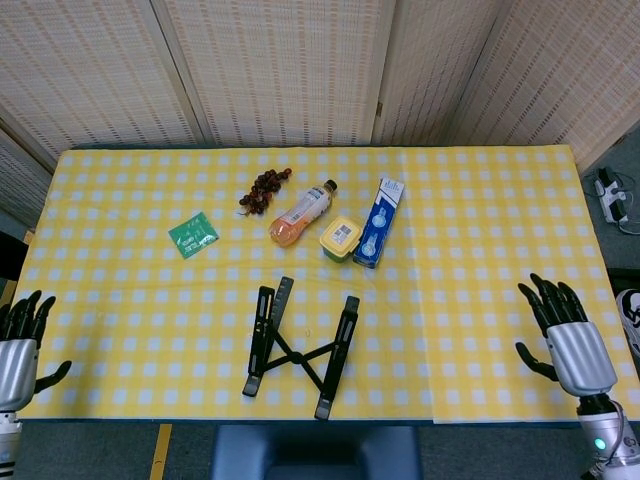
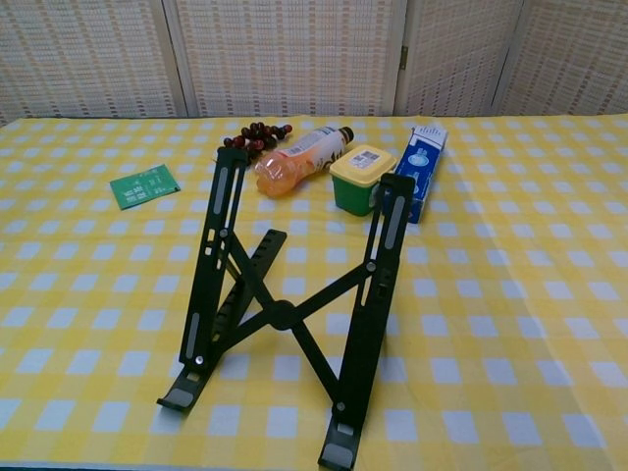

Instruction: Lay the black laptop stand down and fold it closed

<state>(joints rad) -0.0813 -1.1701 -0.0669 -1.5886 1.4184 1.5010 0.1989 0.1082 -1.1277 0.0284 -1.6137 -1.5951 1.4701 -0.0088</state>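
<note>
The black laptop stand (image 1: pixel 300 348) stands propped up and unfolded near the table's front edge; in the chest view the stand (image 2: pixel 285 314) rises on two rails joined by a crossed brace. My left hand (image 1: pixel 20 345) hovers at the table's front left corner, fingers spread, holding nothing. My right hand (image 1: pixel 562 335) is at the front right edge, fingers also spread and empty. Both hands are far from the stand and neither shows in the chest view.
Behind the stand lie an orange drink bottle (image 1: pixel 300 212), a yellow-lidded green tub (image 1: pixel 340 238), a blue carton (image 1: pixel 378 222), dark grapes (image 1: pixel 264 189) and a green packet (image 1: pixel 193 235). A yellow checked cloth (image 1: pixel 470 250) covers the table.
</note>
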